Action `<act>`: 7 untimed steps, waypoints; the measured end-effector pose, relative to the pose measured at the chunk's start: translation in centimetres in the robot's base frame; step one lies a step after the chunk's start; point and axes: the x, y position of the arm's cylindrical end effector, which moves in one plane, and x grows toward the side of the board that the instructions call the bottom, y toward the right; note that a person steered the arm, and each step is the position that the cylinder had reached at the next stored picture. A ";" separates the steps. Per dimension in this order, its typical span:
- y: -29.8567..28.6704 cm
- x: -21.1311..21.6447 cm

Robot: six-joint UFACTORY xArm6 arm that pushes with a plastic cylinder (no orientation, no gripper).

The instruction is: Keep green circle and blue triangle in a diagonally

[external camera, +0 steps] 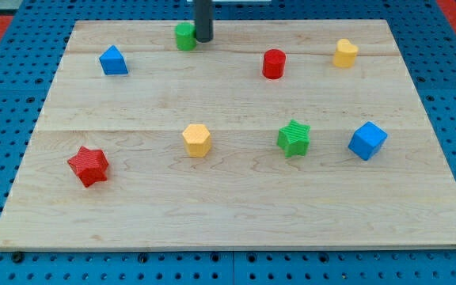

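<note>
The green circle stands near the view's top edge of the wooden board, left of centre. My tip is right beside it on its right, touching or nearly touching it. The blue triangle lies further to the left and a little lower, apart from both.
A red circle and a yellow block sit at the top right. A yellow hexagon, a green star and a blue cube lie across the middle. A red star is at the lower left.
</note>
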 end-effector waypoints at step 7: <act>-3.7 0.6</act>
